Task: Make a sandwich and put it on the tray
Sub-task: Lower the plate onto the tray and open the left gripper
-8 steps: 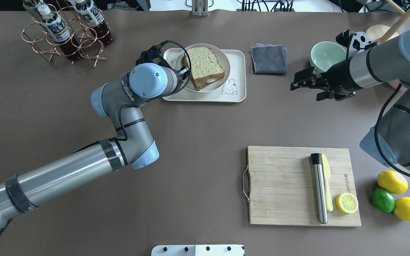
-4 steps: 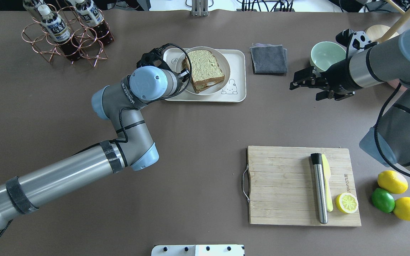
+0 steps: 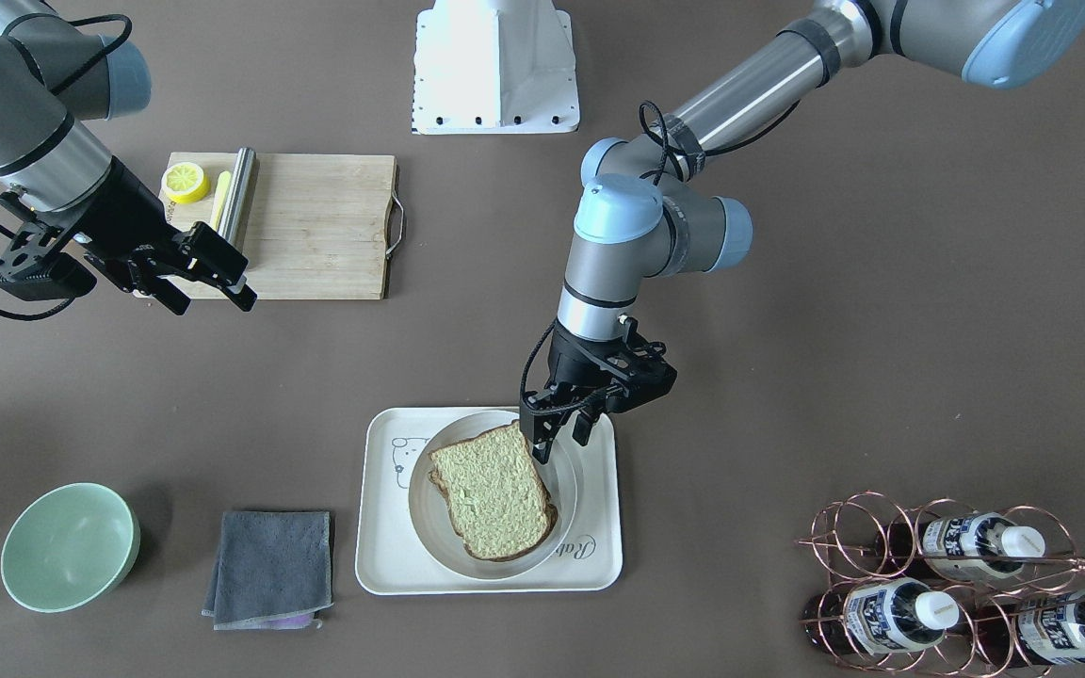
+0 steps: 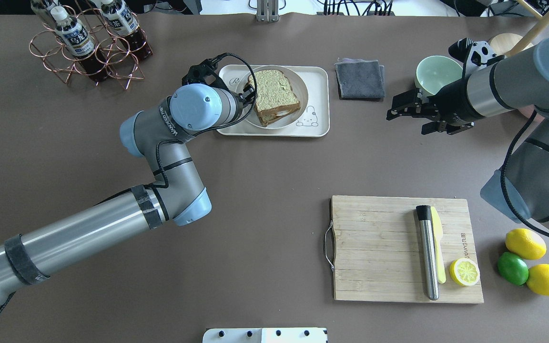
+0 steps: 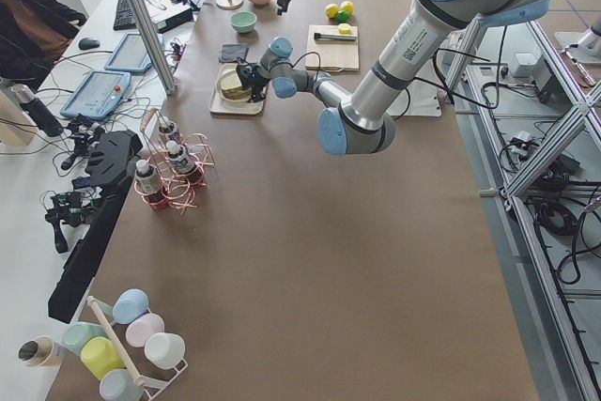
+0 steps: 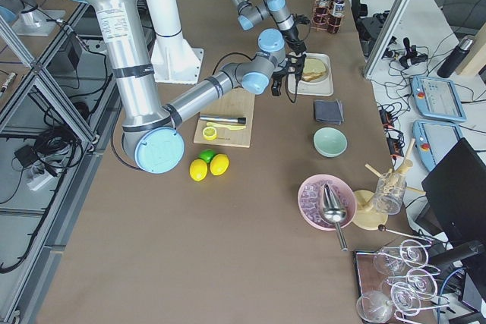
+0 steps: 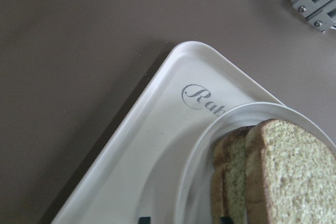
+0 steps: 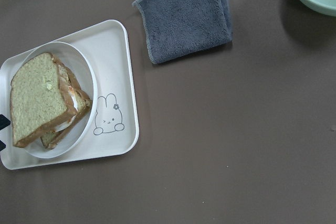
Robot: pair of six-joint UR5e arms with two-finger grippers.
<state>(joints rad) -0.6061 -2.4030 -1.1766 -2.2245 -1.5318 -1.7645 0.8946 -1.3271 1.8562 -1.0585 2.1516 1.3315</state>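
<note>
The sandwich [image 3: 495,499], pale bread with brown crusts and white egg at its edge, lies on a round white plate [image 3: 563,482]. The plate stands on the cream tray [image 3: 392,556]. My left gripper [image 3: 561,441] is low over the plate's rim beside the sandwich's corner. Its fingers are apart, one inside the rim and one outside. The left wrist view shows the sandwich [image 7: 294,177], the plate [image 7: 210,145] and the tray [image 7: 157,145], with bare tray between the outer fingertip and the rim. My right gripper [image 3: 215,303] is open and empty above the table.
A wooden cutting board [image 4: 379,247] holds a knife [image 4: 429,252] and a lemon half [image 4: 464,271]. Whole lemons and a lime [image 4: 513,268] lie to its right. A grey cloth [image 4: 360,78] and a green bowl [image 4: 439,74] are right of the tray. A copper bottle rack [image 4: 88,43] stands far left.
The plate with the sandwich has come down onto the tray and my left gripper has opened. The right arm has barely moved.
</note>
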